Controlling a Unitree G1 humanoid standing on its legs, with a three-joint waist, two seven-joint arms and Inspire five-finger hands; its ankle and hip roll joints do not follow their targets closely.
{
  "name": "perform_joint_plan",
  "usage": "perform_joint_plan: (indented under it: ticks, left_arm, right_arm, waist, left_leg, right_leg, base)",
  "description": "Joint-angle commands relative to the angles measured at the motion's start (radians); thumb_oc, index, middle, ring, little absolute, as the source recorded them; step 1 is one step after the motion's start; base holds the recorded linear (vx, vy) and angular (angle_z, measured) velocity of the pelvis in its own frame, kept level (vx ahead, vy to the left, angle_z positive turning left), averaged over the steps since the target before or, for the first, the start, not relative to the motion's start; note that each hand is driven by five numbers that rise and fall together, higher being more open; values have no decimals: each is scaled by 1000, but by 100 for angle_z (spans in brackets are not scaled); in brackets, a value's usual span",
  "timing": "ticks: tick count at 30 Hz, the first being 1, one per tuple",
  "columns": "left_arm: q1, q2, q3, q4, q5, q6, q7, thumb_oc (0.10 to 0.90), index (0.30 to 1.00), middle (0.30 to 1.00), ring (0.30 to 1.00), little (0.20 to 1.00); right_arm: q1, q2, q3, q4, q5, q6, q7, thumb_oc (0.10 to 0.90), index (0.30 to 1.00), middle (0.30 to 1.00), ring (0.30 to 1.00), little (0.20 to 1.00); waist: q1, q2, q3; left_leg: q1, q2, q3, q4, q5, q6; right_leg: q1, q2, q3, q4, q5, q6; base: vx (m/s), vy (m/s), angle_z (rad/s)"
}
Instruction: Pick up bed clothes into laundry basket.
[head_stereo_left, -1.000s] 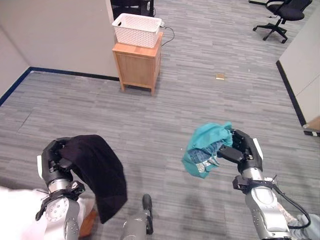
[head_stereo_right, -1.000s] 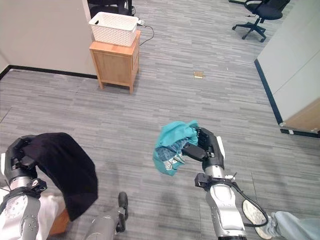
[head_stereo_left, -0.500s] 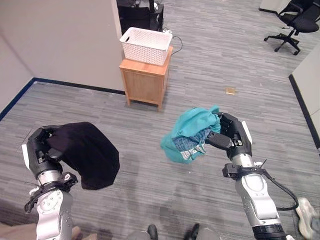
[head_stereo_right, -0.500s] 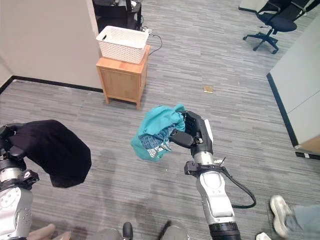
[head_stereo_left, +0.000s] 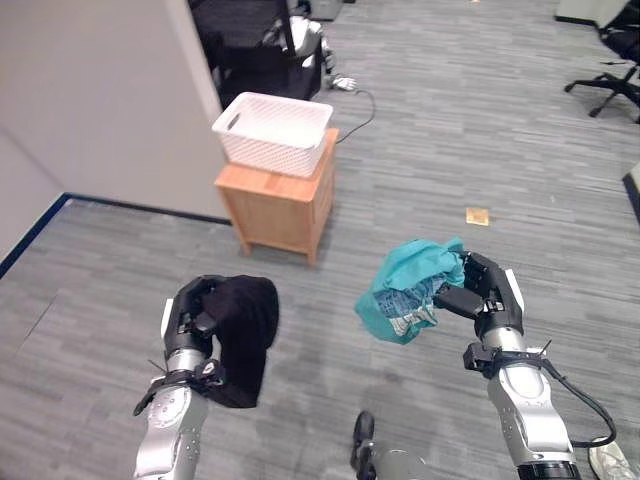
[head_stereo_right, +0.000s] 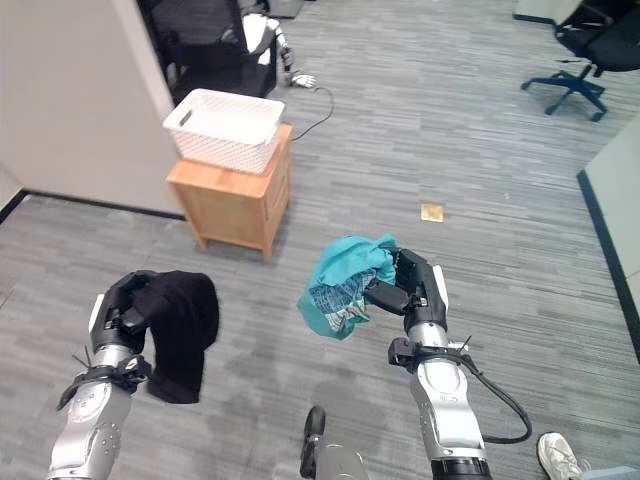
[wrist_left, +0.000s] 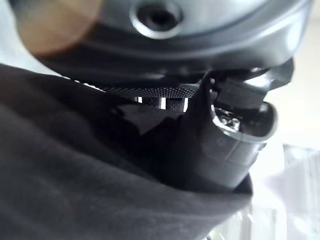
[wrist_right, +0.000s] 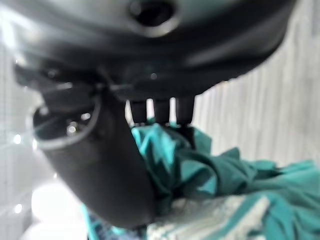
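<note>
While both arms raised over floor (head_stereo_left: 90, 300): left hand (head_stereo_left: 192, 312) fingers curled round black cloth (head_stereo_left: 245, 335); right hand (head_stereo_left: 482, 293) fingers clamp teal cloth (head_stereo_left: 410, 288). White basket (head_stereo_left: 272, 132) on wooden cabinet (head_stereo_left: 285, 205), well ahead.

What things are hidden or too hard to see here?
- Inside of the white laundry basket: its walls hide the bottom in the eye views.
- Small tan thing on the floor: too small to tell what it is.
- Left hand: its fingers are partly buried in the black cloth.
- Teal cloth in the right hand: bunched up, so its kind is unclear.
</note>
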Motion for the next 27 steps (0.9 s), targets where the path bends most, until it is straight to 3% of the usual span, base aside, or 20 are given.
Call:
perform_joint_plan:
  ticks: [1, 2, 4, 5, 6, 8, 9, 12, 15, 16, 17, 20, 21, 24, 27]
  left_arm:
    - [-70, 117, 43, -134, -22, -121, 4, 400, 300, 300, 300, 300]
    - [-84, 115, 21, -131, -40, -116, -10, 400, 300, 300, 300, 300]
    - [-85, 108, 4, -123, -32, -110, -15, 400, 300, 300, 300, 300]
    - [-86, 94, -9, -111, -34, -108, -12, 400, 300, 300, 300, 300]
    - [-87, 94, -10, -110, -33, -108, -12, 400, 300, 300, 300, 300]
    - [-86, 88, -18, -107, -33, -109, -14, 400, 300, 300, 300, 300]
    - [-76, 89, -20, -120, -23, -112, -21, 400, 300, 300, 300, 300]
    - [-58, 91, -11, -130, -26, -112, -28, 400, 300, 300, 300, 300]
    - [-51, 109, 2, -147, -32, -117, -34, 400, 300, 300, 300, 300]
    - [-74, 128, -2, -155, -27, -121, -28, 400, 300, 300, 300, 300]
    - [-76, 129, -2, -154, -26, -122, -28, 400, 300, 300, 300, 300]
    - [-98, 159, -12, -182, -37, -124, -28, 400, 300, 300, 300, 300]
    - [-114, 165, -26, -186, -41, -128, -26, 400, 300, 300, 300, 300]
    - [-131, 169, -51, -199, -60, -127, -32, 400, 300, 300, 300, 300]
    - [-135, 173, -74, -218, -58, -115, -44, 400, 300, 300, 300, 300]
  right_arm:
    - [-76, -37, -42, -116, 30, -141, -33, 400, 300, 300, 300, 300]
    - [-77, -46, -45, -122, 23, -134, -34, 400, 300, 300, 300, 300]
    - [-69, -38, -51, -130, 26, -141, -30, 400, 300, 300, 300, 300]
    - [-52, -36, -52, -132, 15, -139, -28, 400, 300, 300, 300, 300]
    - [-51, -36, -53, -133, 15, -139, -28, 400, 300, 300, 300, 300]
    - [-46, -38, -48, -129, 6, -139, -25, 400, 300, 300, 300, 300]
    - [-58, -49, -32, -112, -8, -134, -18, 400, 300, 300, 300, 300]
    - [-60, -52, -27, -108, -9, -131, -11, 400, 300, 300, 300, 300]
    - [-54, -42, -29, -118, -10, -129, -5, 400, 300, 300, 300, 300]
    - [-65, -35, -25, -113, -14, -133, -15, 400, 300, 300, 300, 300]
    - [-66, -34, -26, -112, -14, -134, -15, 400, 300, 300, 300, 300]
    - [-67, -13, -19, -111, -21, -127, -12, 400, 300, 300, 300, 300]
    - [-74, -6, -4, -111, -34, -125, -12, 400, 300, 300, 300, 300]
    - [-70, -4, 4, -120, -52, -112, 4, 400, 300, 300, 300, 300]
    - [-52, 10, 11, -118, -52, -102, 11, 400, 300, 300, 300, 300]
  waist:
    - [1, -39, -62]
    - [21, -43, -54]
    - [31, -36, -56]
    - [41, -24, -63]
    - [40, -25, -64]
    - [46, -20, -67]
    - [68, -1, -75]
    - [68, 1, -80]
    - [82, -10, -97]
    - [88, -21, -104]
    - [90, -23, -103]
    - [86, -33, -101]
    - [88, -39, -100]
    - [62, -25, -79]
    - [37, -5, -61]
  left_leg:
    - [37, 50, 117, -227, 39, 10]
    - [-12, 84, 151, -328, 31, -1]
    - [-43, 73, 149, -476, 30, -11]
    - [-63, 49, 120, -682, 49, -21]
    - [-58, 43, 123, -699, 61, -18]
    - [-55, 28, 95, -783, 90, -27]
    - [-72, 19, 9, -920, 163, -62]
    - [-60, 26, 20, -941, 187, -74]
    - [-68, 19, 42, -859, 141, -64]
    - [-87, -12, 20, -795, 75, -33]
    - [-92, -14, 22, -786, 68, -30]
    - [-67, -61, 44, -774, 9, 27]
    - [-51, -99, 49, -786, -8, 59]
    - [19, -153, 48, -833, -38, 113]
    - [75, -168, 38, -862, -64, 135]
  right_leg:
    - [157, -86, -21, -149, 28, 168]
    - [209, -95, -30, -171, 7, 180]
    - [234, -97, -33, -172, -10, 193]
    - [264, -103, -35, -173, -33, 210]
    - [262, -106, -37, -173, -31, 210]
    - [281, -105, -34, -171, -42, 215]
    - [325, -103, -10, -166, -68, 229]
    - [355, -109, 2, -159, -84, 233]
    - [389, -139, 17, -152, -104, 249]
    - [387, -183, 32, -112, -97, 269]
    - [384, -187, 34, -107, -99, 272]
    - [304, -255, 64, 72, -4, 298]
    - [241, -281, 106, 172, 49, 310]
    - [130, -298, 152, 380, 182, 309]
    - [43, -276, 141, 435, 158, 301]
  base:
    - [304, -72, -14]
    - [377, 11, -12]
    - [466, 114, -14]
    - [326, 152, -17]
    - [378, 165, -25]
    - [317, 142, -26]
    - [363, 178, -28]
    - [337, 175, -52]
    - [337, 234, -13]
    - [289, 279, -28]
    - [255, 297, -43]
    - [180, 330, -1]
    - [164, 372, -2]
    - [147, 353, 20]
    - [233, 271, 23]
